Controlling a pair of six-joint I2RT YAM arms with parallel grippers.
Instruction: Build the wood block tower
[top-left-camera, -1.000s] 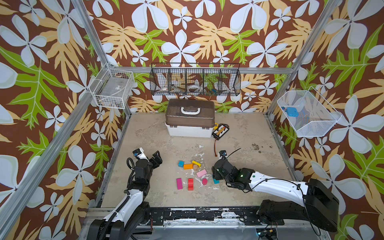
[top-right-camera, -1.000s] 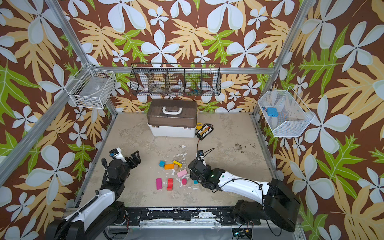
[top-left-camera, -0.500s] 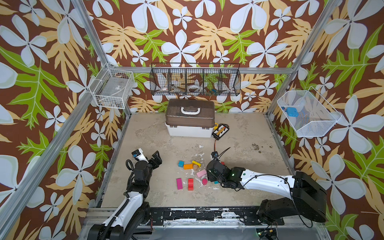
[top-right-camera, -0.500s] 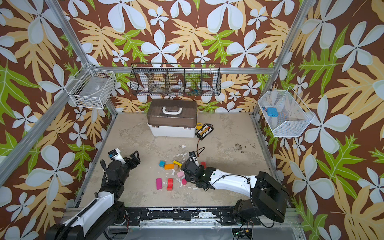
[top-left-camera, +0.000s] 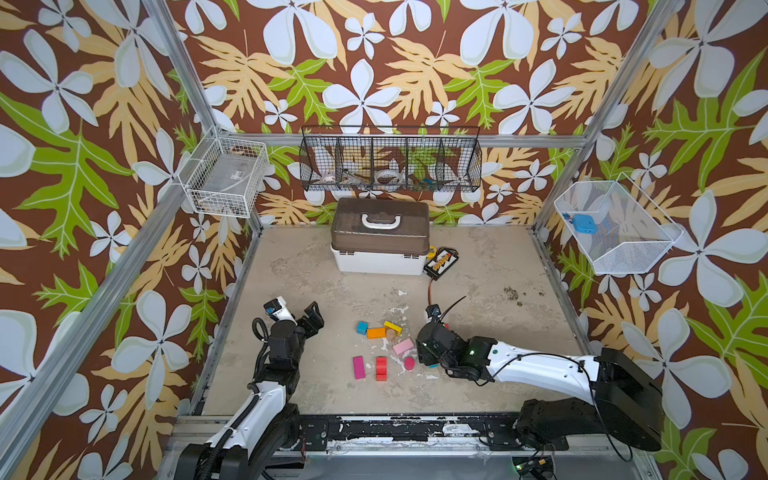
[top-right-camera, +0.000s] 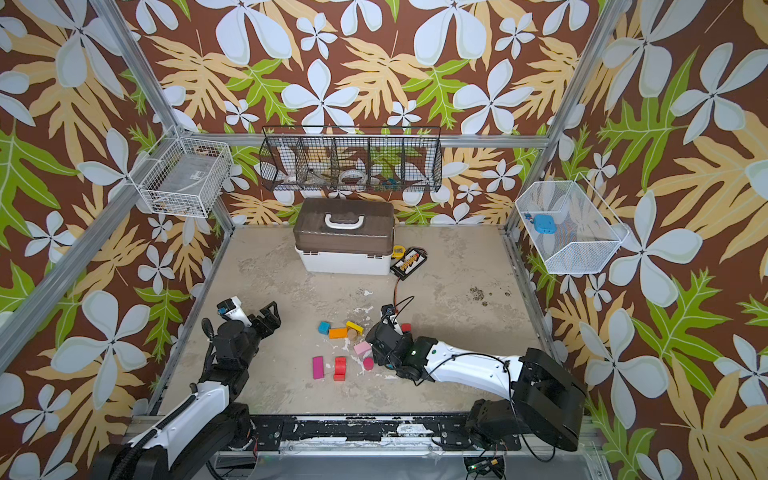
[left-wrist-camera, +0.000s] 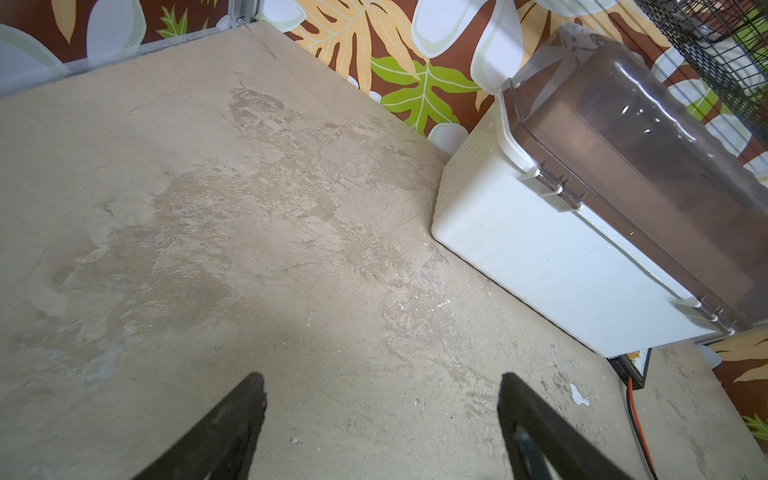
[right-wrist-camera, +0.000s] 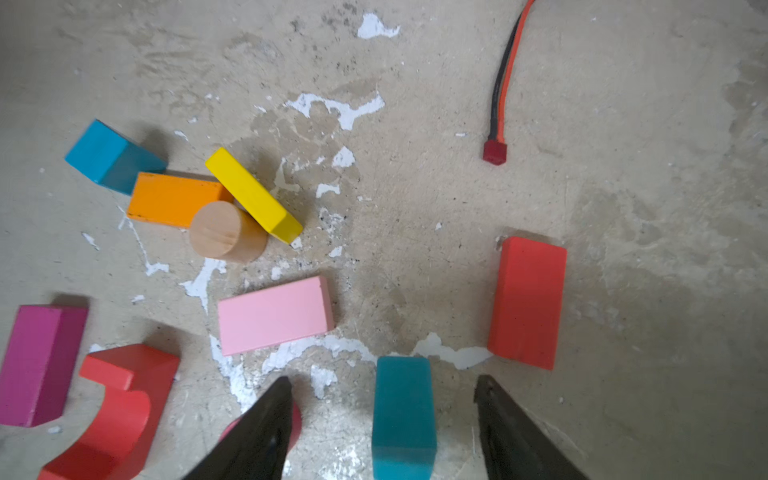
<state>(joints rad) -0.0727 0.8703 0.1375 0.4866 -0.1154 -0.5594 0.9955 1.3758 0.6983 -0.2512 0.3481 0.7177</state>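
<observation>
The wood blocks lie loose on the sandy floor, and no tower shows in any view. My right gripper (right-wrist-camera: 382, 378) is open and low, with a teal bar (right-wrist-camera: 403, 415) lying between its fingers, touched by neither. A magenta cylinder (right-wrist-camera: 296, 419) peeks from under one finger. Beyond lie a pink block (right-wrist-camera: 274, 316), a red bar (right-wrist-camera: 528, 303), a tan cylinder (right-wrist-camera: 224, 232), a yellow bar (right-wrist-camera: 253, 195), an orange bar (right-wrist-camera: 170, 199), a teal cube (right-wrist-camera: 112, 158), a red arch (right-wrist-camera: 116, 407) and a magenta bar (right-wrist-camera: 37, 365). My left gripper (top-left-camera: 297, 318) is open and empty, left of the blocks.
A white box with a brown lid (top-left-camera: 380, 241) stands at the back. A black and yellow pack (top-left-camera: 441, 261) lies beside it, and its red and black wire (right-wrist-camera: 500, 83) ends near the red bar. Wire baskets (top-left-camera: 390, 166) hang on the walls.
My right gripper has slid left towards the blocks and now straddles the teal bar. The left arm has barely moved.
</observation>
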